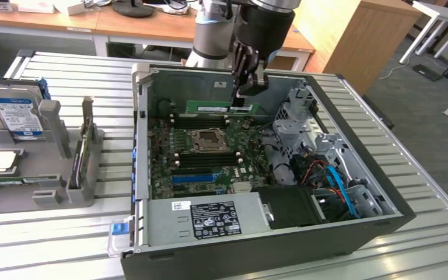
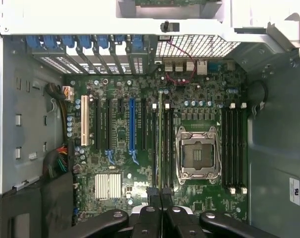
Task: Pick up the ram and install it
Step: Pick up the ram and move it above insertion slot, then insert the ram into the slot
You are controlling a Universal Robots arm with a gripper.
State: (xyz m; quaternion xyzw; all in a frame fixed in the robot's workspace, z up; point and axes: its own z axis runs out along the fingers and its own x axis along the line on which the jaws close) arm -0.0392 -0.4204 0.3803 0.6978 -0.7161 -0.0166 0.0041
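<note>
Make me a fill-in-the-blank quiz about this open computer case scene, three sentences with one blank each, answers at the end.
1. The gripper is shut on the ___, which it holds over the motherboard inside the case.
2. The circuit board of that stick is ___ in colour.
3. The hard drive stands in a gray fixture on the exterior view's ___ of the case.

Missing words: ram; green; left.
</note>
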